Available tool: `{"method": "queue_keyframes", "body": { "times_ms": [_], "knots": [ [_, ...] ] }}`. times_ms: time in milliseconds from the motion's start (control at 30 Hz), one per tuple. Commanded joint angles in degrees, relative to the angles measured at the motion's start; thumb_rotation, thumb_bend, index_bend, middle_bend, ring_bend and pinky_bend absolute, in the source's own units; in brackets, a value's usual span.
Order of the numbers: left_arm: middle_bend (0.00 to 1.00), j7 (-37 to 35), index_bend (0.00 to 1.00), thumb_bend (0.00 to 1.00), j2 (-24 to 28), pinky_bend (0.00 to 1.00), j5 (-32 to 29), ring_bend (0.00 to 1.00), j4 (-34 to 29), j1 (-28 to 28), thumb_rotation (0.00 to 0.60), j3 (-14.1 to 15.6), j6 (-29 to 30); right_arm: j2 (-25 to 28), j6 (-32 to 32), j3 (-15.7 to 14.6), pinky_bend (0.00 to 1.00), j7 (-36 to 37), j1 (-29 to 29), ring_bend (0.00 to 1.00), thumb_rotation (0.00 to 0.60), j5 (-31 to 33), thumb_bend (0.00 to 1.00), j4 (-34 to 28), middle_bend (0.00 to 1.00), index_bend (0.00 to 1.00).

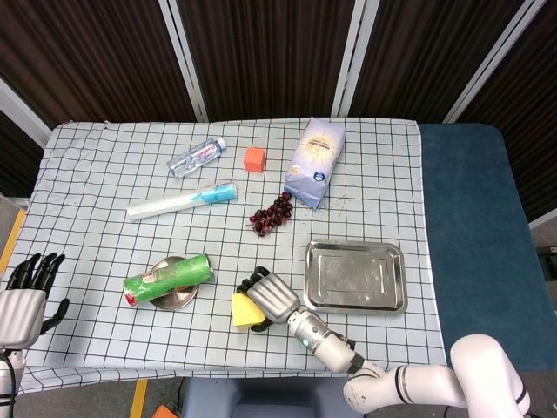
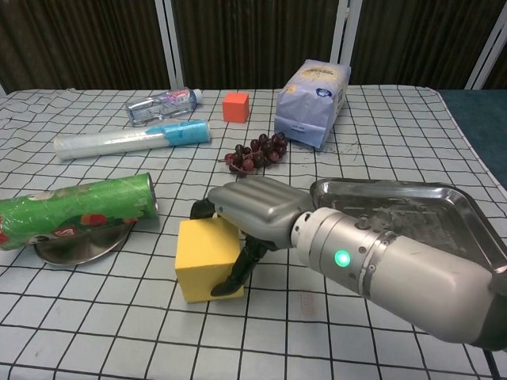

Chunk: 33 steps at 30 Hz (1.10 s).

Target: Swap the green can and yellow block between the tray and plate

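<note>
The yellow block (image 2: 203, 257) (image 1: 240, 311) lies on the checked cloth, with my right hand (image 2: 252, 214) (image 1: 270, 299) wrapped over its top and right side, gripping it. The green can (image 2: 75, 208) (image 1: 168, 278) lies on its side across the round metal plate (image 2: 67, 245) (image 1: 178, 300). The steel tray (image 2: 400, 214) (image 1: 355, 276) sits to the right with nothing in it. My left hand (image 1: 24, 292) hangs off the table's left edge, fingers spread, holding nothing; the chest view does not show it.
Behind are a bunch of dark grapes (image 2: 257, 153), a pale blue bag (image 2: 313, 92), a small orange cube (image 2: 236, 106), a plastic bottle (image 2: 162, 103) and a white and blue tube (image 2: 131, 138).
</note>
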Motion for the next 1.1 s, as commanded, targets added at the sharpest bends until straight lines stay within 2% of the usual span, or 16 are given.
{"method": "queue_keyframes", "body": {
  "times_ms": [33,167,300,400,567,667,800,967,1033,1100],
  "knots": [
    [0.11,0.1,0.08,0.38,0.0,0.14,0.2,0.06,0.0,0.1,0.600,0.0,0.0,-0.3,6.9,-0.6,0.53,0.2,-2.1,0.62,0.600,-5.7,0.11,1.6,0.65,0.80],
    [0.11,0.7,0.08,0.38,0.0,0.14,0.2,0.06,-0.3,0.2,0.600,-0.1,-0.2,4.8,11.4,-1.0,0.54,0.0,-4.7,0.62,0.600,-8.1,0.12,-2.4,0.66,0.81],
    [0.12,1.3,0.08,0.38,0.3,0.14,0.5,0.06,-1.1,0.5,0.600,-0.1,0.1,15.6,12.0,-2.5,0.54,-3.7,-8.1,0.62,0.600,-5.5,0.12,-11.5,0.66,0.81],
    [0.12,1.6,0.09,0.38,0.5,0.14,0.8,0.07,-1.8,0.8,0.600,-0.2,0.9,22.8,12.9,-3.6,0.54,-3.4,-10.7,0.61,0.600,-4.1,0.12,-15.6,0.66,0.80],
    [0.12,1.9,0.10,0.38,0.8,0.14,0.7,0.07,-2.5,1.1,0.600,-0.6,1.2,29.3,16.6,-6.0,0.54,4.2,-15.6,0.56,0.600,-6.4,0.12,-13.1,0.63,0.77],
    [0.13,1.8,0.10,0.38,0.9,0.14,0.6,0.07,-2.8,1.1,0.600,-0.6,0.9,31.2,16.9,-7.0,0.52,8.6,-17.4,0.48,0.600,-7.0,0.12,-10.8,0.53,0.70],
    [0.13,1.5,0.10,0.38,1.3,0.14,0.2,0.07,-3.2,1.3,0.600,-1.0,0.9,32.7,14.7,-7.6,0.39,12.3,-18.3,0.32,0.600,-6.5,0.12,-7.9,0.35,0.56],
    [0.13,1.0,0.10,0.38,1.5,0.14,0.0,0.07,-3.2,1.6,0.600,-1.4,1.4,32.4,13.0,-8.0,0.29,15.2,-18.3,0.19,0.600,-8.5,0.12,-5.5,0.24,0.49],
    [0.13,1.2,0.10,0.38,1.4,0.14,0.1,0.07,-3.1,1.6,0.600,-1.4,1.3,32.5,12.0,-8.4,0.23,16.1,-18.1,0.12,0.600,-9.3,0.12,-4.9,0.17,0.39],
    [0.13,1.3,0.11,0.38,1.3,0.14,0.3,0.07,-3.1,1.5,0.600,-1.3,1.2,32.9,10.9,-8.6,0.13,17.2,-17.8,0.03,0.600,-10.0,0.12,-4.7,0.06,0.18]
  ]
}}
